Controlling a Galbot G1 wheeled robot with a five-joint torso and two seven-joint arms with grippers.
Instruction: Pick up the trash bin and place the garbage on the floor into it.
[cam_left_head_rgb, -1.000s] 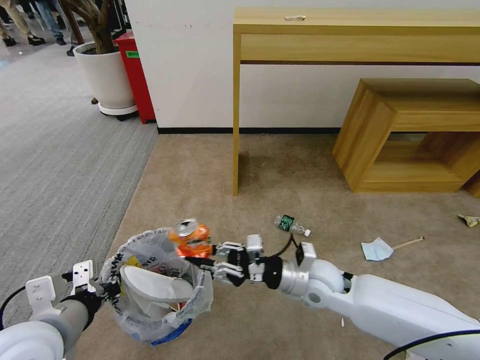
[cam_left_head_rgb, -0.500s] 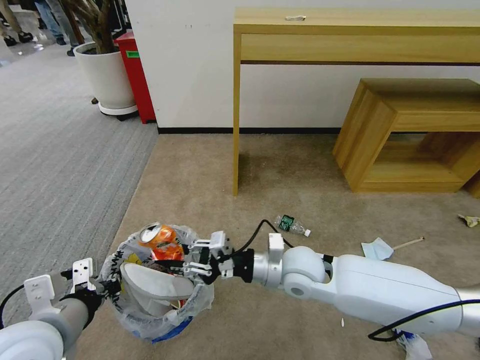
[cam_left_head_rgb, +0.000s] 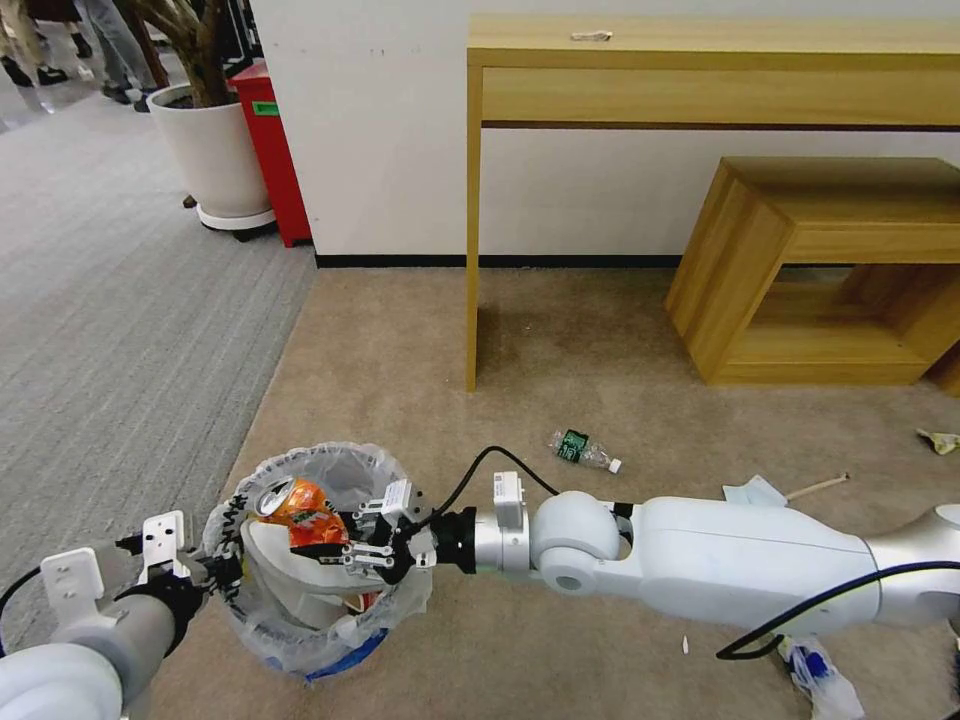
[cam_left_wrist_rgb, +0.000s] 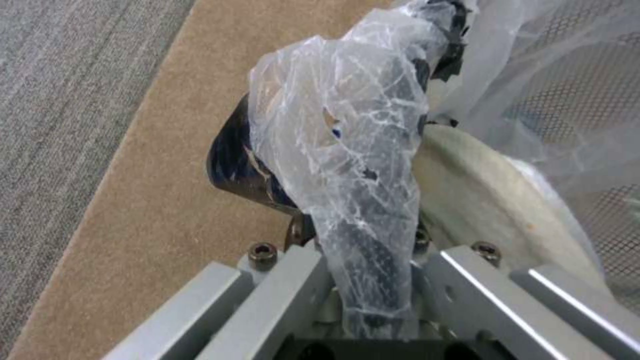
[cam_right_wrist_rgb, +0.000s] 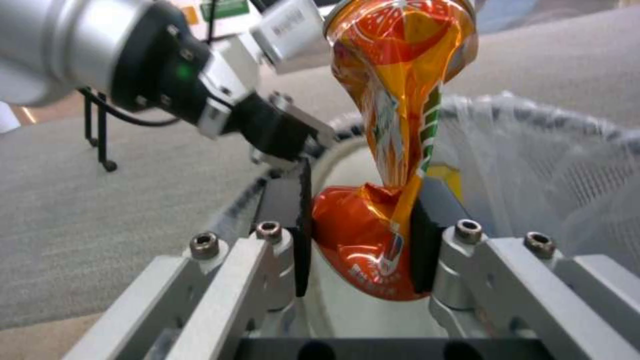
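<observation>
Hazard one: the crushed orange can (cam_left_head_rgb: 298, 506) is pinched at its flattened lower end only, so most of its body projects beyond the fingertips; if the right gripper (cam_left_head_rgb: 352, 540) opens while that projecting end is over or outside the bin rim, the can is likely to tip off the edge and drop to the beige carpet (cam_left_head_rgb: 420, 340). Hazard two: the trash bin (cam_left_head_rgb: 330, 478) is carried by its near edge alone, where the left gripper (cam_left_wrist_rgb: 363, 280) is closed on the rim and the crinkled liner bag together; plastic under the pads can slip, and any downward push from the right arm would tilt or pull the bin loose. Hazard three: a white slipper (cam_left_head_rgb: 290, 565) already fills much of the bin, so the can may rest high on it and roll out. State of the right gripper: jaws closed hard on the can, one black pad on each side of the crease. Position of the can: it extends forward from the fingertips, above the open mouth of the bin and just over the slipper, not touching either as far as can be judged. Position of the bin: directly beneath and ahead of the right gripper, raised off the carpet, with the left gripper at its rim on the left side. A green-label bottle (cam_left_head_rgb: 583, 450) lies on the carpet, well apart behind the right wrist
</observation>
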